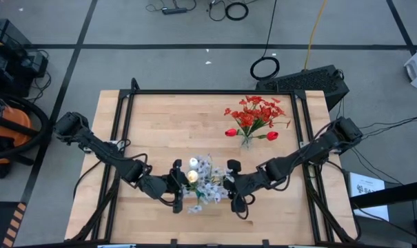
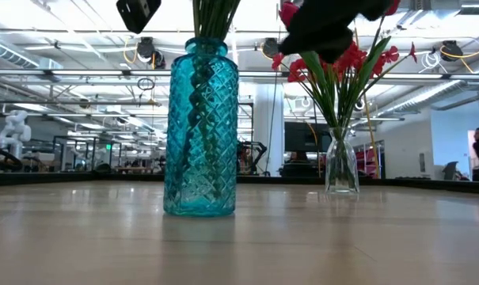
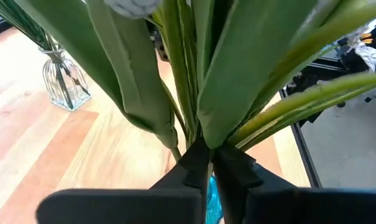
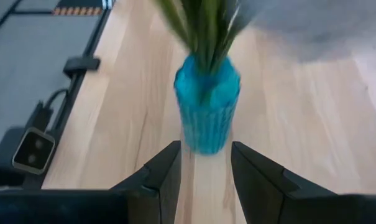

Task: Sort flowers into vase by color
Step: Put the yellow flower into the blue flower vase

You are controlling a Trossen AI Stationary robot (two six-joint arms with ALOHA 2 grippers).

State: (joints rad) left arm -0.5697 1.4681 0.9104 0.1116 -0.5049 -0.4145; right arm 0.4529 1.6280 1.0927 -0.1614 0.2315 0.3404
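Observation:
A teal cut-glass vase [image 2: 201,127] stands near the table's near edge and holds pale blue-white sprays and cream tulip buds [image 1: 202,178]. My left gripper [image 3: 207,152] sits on its left, shut on the green stems just above the vase mouth. My right gripper [image 4: 206,155] is open on the vase's right side, level with the vase [image 4: 206,109] and a short way off it. A clear glass vase [image 2: 342,162] farther back and to the right holds the red flowers [image 1: 253,116]. My left gripper pinches the bunch of green stems and leaf bases [image 3: 197,134] between its two fingertips, just above the teal vase's mouth [image 3: 211,193]. It comes in roughly level from the table's left. The stems stand upright in the vase, and the leaves fan out beyond the fingers.
The clear vase [image 1: 247,141] of red flowers stands behind my right gripper. Black frame rails [image 1: 125,117] run along the table's left, right and far edges. Bare wood lies in front of the teal vase [image 2: 223,245].

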